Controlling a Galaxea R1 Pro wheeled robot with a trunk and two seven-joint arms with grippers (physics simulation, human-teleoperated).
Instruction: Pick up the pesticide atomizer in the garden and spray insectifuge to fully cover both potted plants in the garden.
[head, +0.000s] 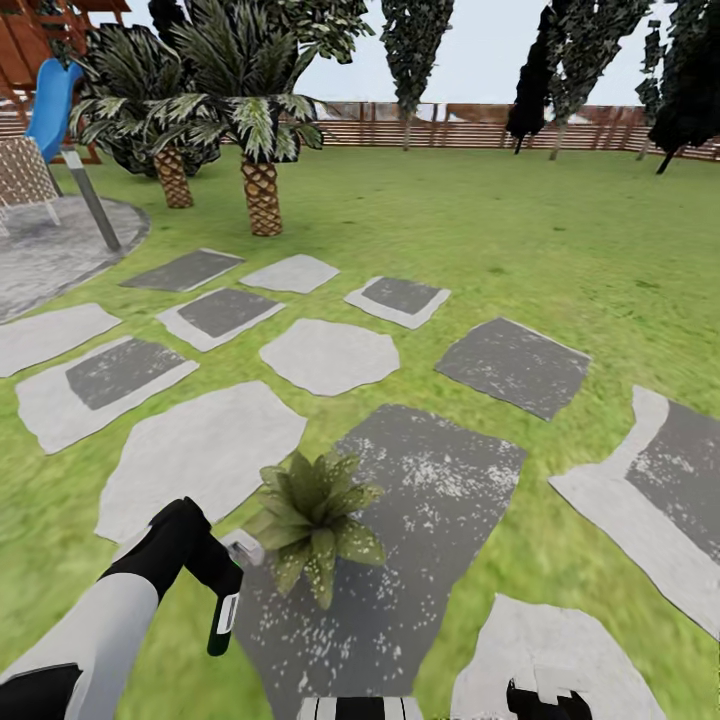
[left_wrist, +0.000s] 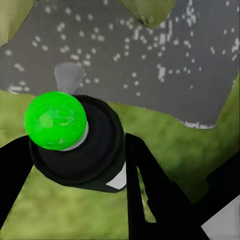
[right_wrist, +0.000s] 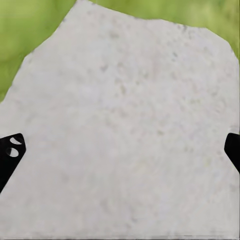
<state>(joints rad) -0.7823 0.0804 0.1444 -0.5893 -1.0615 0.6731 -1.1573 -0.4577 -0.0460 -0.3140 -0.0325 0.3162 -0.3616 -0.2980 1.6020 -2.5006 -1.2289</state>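
My left gripper (head: 226, 590) is shut on the pesticide atomizer (head: 223, 618), a slim dark bottle with a white band that hangs downward beside a potted plant (head: 315, 522). That plant is a low rosette of speckled olive leaves on a dark grey stepping stone (head: 420, 520). In the left wrist view the atomizer (left_wrist: 75, 142) shows a bright green cap between black fingers (left_wrist: 150, 190), with a leaf tip of the potted plant (left_wrist: 147, 10) beyond. My right gripper (head: 545, 700) is low at the right. It is open over a pale stone (right_wrist: 125, 125), as the right wrist view shows.
Flat grey stepping stones (head: 330, 355) spread across the lawn ahead. Two palms (head: 262, 195) stand at the back left, next to a grey patio (head: 50, 250), a blue slide (head: 50, 105) and a chair. A brown slatted fence (head: 450, 130) closes the far side.
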